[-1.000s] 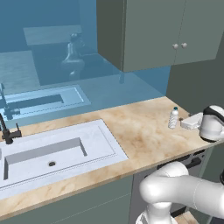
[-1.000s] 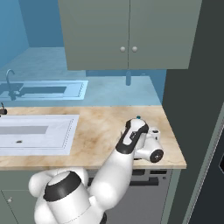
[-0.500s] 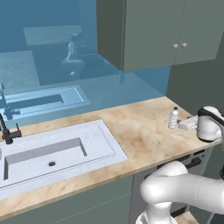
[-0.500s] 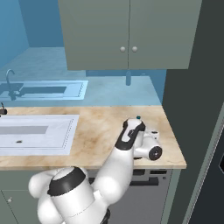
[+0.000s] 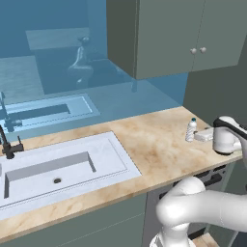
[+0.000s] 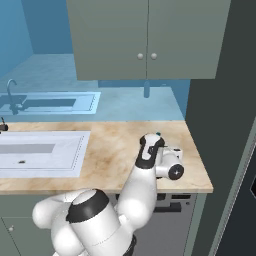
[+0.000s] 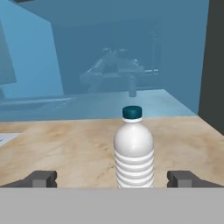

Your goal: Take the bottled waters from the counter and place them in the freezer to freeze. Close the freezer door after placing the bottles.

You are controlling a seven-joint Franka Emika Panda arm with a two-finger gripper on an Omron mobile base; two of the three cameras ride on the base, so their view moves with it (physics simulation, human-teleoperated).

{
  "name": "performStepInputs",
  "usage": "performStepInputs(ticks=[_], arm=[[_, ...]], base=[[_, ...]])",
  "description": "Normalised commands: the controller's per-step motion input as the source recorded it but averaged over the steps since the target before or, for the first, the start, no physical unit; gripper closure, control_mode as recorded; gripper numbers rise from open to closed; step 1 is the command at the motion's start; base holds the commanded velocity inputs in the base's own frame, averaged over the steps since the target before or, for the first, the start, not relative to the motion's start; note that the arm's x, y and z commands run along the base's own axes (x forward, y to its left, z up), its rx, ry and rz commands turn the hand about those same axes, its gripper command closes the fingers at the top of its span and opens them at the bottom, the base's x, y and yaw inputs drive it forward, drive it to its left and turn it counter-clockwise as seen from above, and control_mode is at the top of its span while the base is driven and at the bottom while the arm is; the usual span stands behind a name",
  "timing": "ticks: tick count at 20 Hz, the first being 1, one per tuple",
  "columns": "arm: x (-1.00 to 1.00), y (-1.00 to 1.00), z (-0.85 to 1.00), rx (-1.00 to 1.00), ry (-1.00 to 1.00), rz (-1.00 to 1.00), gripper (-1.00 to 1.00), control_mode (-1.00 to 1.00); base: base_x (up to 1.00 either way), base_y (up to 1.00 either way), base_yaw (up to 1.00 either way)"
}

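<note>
One bottled water (image 7: 133, 151), whitish and ribbed with a blue cap, stands upright on the beige counter (image 7: 61, 148) close ahead of my gripper (image 7: 113, 179). The two fingertips (image 7: 41, 178) sit wide apart on either side of it, open and not touching it. From the left base view the bottle (image 5: 191, 130) stands near the counter's (image 5: 144, 144) right end, with my gripper (image 5: 202, 136) just right of it. In the right base view my arm hides the bottle except its cap (image 6: 158, 134). The dark freezer (image 6: 225, 115) rises right of the counter (image 6: 110, 150).
A white sink (image 5: 48, 166) with a dark faucet (image 5: 7, 144) takes up the counter's left part. Grey-green wall cabinets (image 6: 145, 35) hang above. A dark dishwasher front (image 6: 175, 225) sits under the counter's right end. A blue glossy wall backs the counter.
The hand has crept slightly toward the bottle. The jaws have stayed wide open and the bottle has not moved.
</note>
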Motion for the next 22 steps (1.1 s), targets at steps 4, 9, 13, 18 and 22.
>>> performStepInputs(ticks=[4, 9, 13, 18, 22], arm=[[0.11, 0.00, 0.00, 0.00, 0.00, -0.04, -1.00, -1.00], [0.11, 0.00, 0.00, 0.00, 0.00, -0.04, -1.00, -1.00], [0.21, 0.00, -0.01, 0.00, 0.00, -0.06, -1.00, -1.00], [0.20, -0.04, -0.04, 0.00, 0.00, -0.03, -1.00, -1.00], [0.10, -0.04, -0.07, 0.00, 0.00, 0.00, -1.00, -1.00]], base=[[0.00, 0.00, 0.00], [0.00, 0.00, 0.00], [0.00, 0.00, 0.00], [0.00, 0.00, 0.00], [0.00, 0.00, 0.00]])
